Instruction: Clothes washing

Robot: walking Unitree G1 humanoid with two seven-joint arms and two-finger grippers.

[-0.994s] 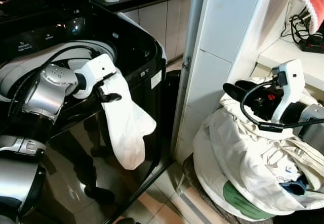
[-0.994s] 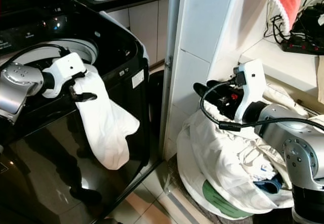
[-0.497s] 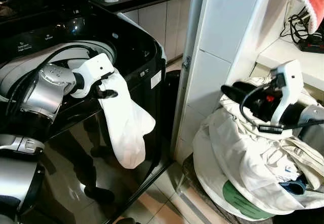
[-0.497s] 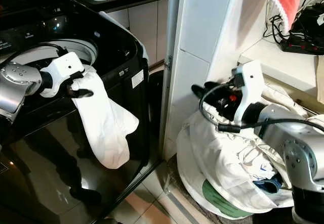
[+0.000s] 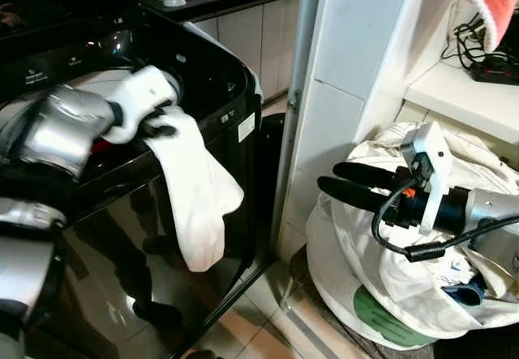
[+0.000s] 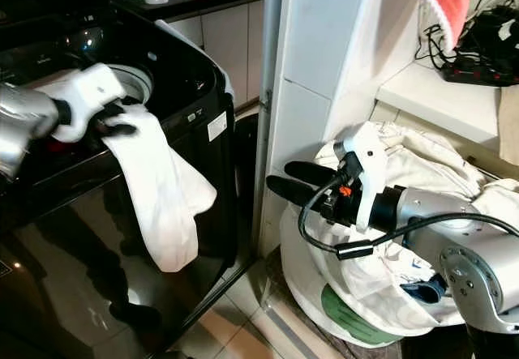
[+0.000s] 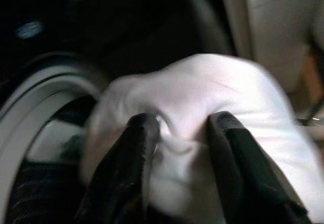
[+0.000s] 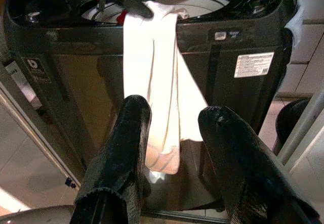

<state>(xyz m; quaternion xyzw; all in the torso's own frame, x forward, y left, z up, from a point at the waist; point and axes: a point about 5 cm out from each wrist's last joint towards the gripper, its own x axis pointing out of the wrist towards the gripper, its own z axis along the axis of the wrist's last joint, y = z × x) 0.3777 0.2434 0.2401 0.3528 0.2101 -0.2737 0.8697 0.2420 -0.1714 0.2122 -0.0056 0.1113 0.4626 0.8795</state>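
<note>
Your right gripper [image 6: 280, 178] is nearest: fingers apart, empty, hovering off the laundry pile [image 5: 389, 254] w/ its tips aimed at the washer [image 5: 219, 75]. That pile looks soft and bulky; I'd pinch a raised fold near the top, not the tangled bulk. Farther back, your left gripper [image 7: 177, 133] is open against the white cloth [image 5: 195, 189] at the washer rim. Most of it hangs limp down the front. It's light but floppy, so you'll prob need to regrip lower to feed the tail in.
</note>
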